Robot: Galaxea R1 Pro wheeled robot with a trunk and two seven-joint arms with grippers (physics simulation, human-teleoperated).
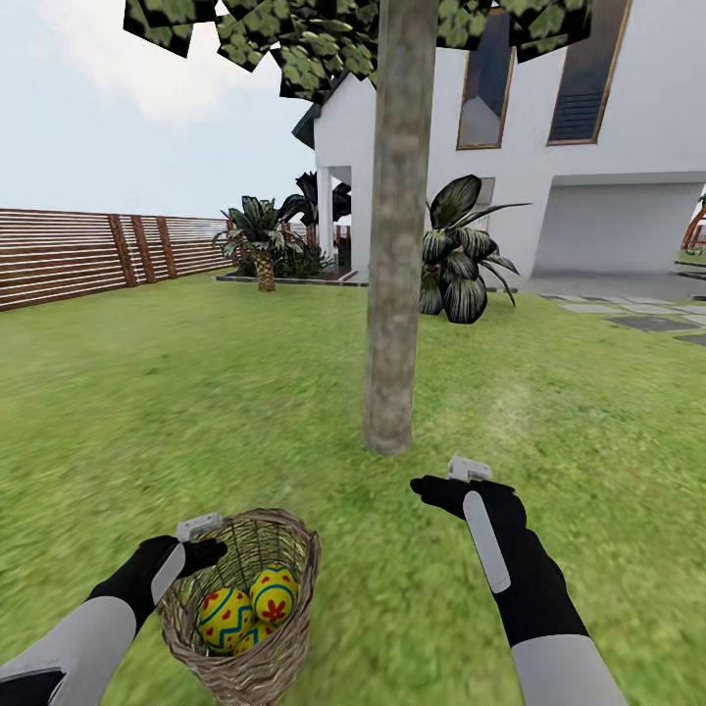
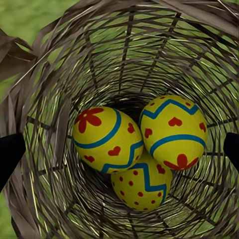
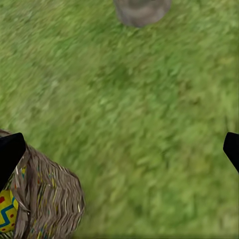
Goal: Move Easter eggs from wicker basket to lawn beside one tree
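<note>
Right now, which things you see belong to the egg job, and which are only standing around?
Belong to the job:
three Easter eggs
wicker basket
tree
lawn

Only standing around:
white house
wooden fence
broad-leaved dark plant
grey stepping stones

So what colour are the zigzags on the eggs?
Blue zigzag bands on the yellow Easter eggs, with red hearts and flowers; clearest in the left wrist view.

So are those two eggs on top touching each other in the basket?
Touching. The left wrist view shows the left egg and right egg pressed together, no gap, inside the wicker basket.
</note>
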